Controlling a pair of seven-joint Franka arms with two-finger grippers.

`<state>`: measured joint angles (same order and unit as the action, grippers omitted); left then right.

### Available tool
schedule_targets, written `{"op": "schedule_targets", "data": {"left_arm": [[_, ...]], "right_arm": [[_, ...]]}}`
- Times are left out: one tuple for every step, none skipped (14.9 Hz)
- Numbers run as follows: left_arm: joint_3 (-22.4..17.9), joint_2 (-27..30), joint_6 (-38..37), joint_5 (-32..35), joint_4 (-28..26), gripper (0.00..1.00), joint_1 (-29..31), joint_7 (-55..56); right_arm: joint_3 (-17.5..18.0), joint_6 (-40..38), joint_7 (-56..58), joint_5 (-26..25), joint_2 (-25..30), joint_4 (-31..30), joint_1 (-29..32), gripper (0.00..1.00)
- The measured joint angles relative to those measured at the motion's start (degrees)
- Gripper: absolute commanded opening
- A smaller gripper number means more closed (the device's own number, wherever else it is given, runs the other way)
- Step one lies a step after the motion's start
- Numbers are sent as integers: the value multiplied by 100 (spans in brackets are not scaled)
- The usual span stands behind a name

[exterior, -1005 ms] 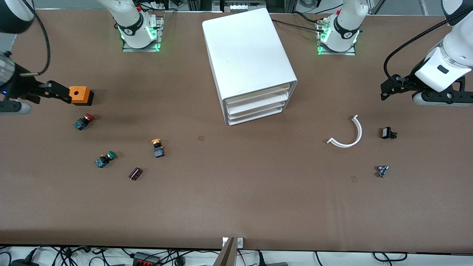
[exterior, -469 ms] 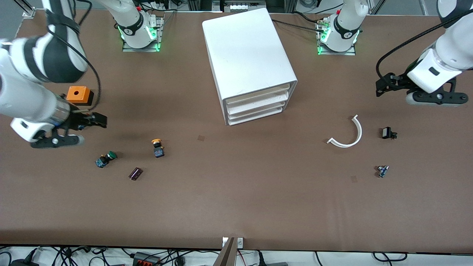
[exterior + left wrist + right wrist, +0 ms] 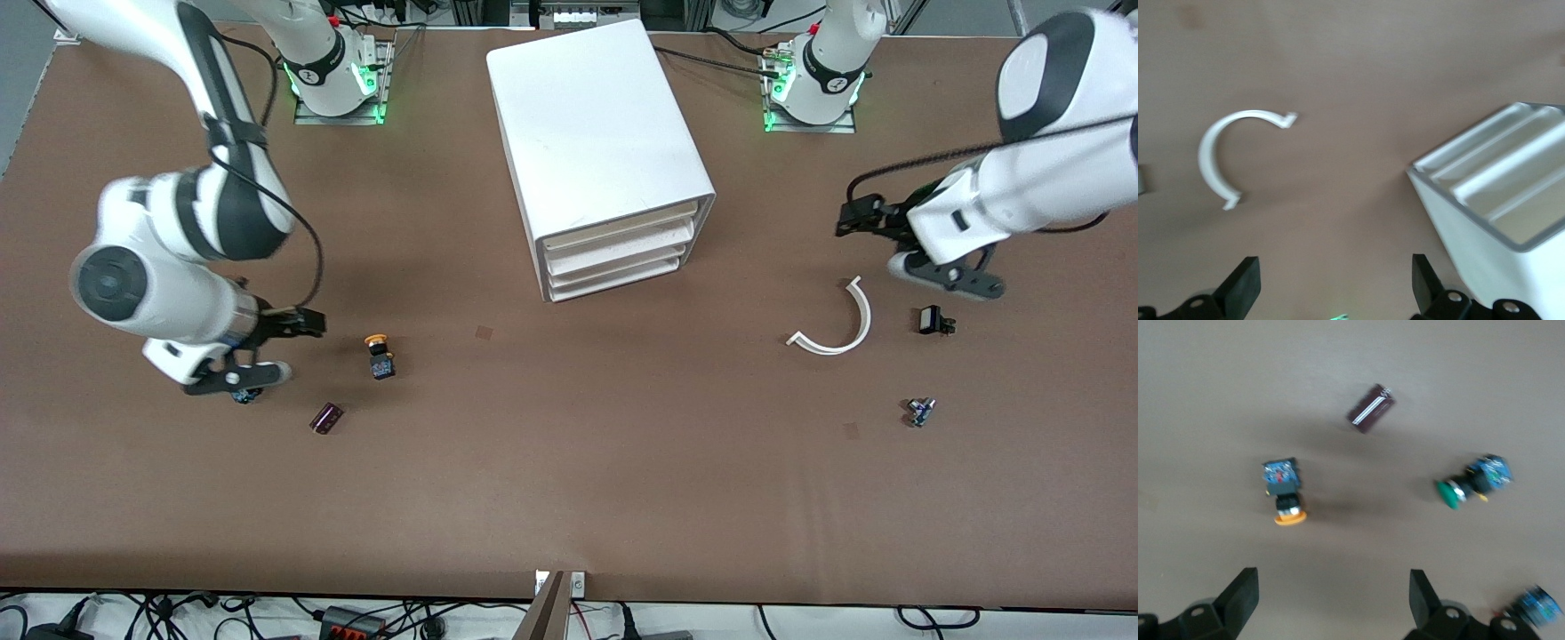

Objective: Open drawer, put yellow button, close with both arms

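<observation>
Front view. I log the white cabinet (image 3: 600,151) at the middle of the desk's (image 3: 569,480) robot-side edge, every drawer (image 3: 613,238) pushed in. The yellow button (image 3: 380,354) lies on its side on the bare desk, toward the right arm's end and nearer the front camera than the cabinet. My right end effector (image 3: 311,322) hangs empty just beside the button, on the side toward the right arm's end of the desk. A dark cylinder (image 3: 326,418) lies nearer the front edge. My left end effector (image 3: 849,218) is over the desk near the white curved strip (image 3: 836,324).

Left wrist view. Left end effector (image 3: 1336,291): fingers spread wide, holding nothing; curved strip (image 3: 1231,153) and cabinet (image 3: 1498,213) ahead of it.

Right wrist view. Right end effector (image 3: 1331,603): fingers wide apart, empty. Yellow button (image 3: 1285,492) lies between the fingers' lines, untouched; green-capped button (image 3: 1475,481) and cylinder (image 3: 1371,408) nearby.
</observation>
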<state>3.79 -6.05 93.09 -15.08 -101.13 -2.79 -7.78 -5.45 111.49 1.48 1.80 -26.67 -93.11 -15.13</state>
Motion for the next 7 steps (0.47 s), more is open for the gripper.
{"op": "schedule_targets", "data": {"left_arm": [[1, -137, -4, -298, 17, 100, -8, -72], [3, -274, -27, -596, 25, 100, -29, -113], [5, -416, -98, -911, 30, 100, -55, -151], [7, -551, -180, -1220, 36, 100, -79, -221], [10, -678, -274, -1517, 45, 100, -99, -361], [16, -805, -392, -1777, 52, 100, -119, -542], [26, -936, -500, -2012, 52, 100, -142, -733]], "right_arm": [[3, 133, -6, 2, -166, -2, -93, 100], [4, 302, -22, 3, -345, -6, -177, 100], [4, 468, -40, 3, -513, -7, -237, 100], [4, 632, -44, 3, -670, -7, -269, 100], [3, 776, -44, 3, -797, -7, -281, 100], [3, 896, -44, 3, -904, -6, -292, 100], [3, 983, -44, 3, -985, -4, -309, 100]]}}
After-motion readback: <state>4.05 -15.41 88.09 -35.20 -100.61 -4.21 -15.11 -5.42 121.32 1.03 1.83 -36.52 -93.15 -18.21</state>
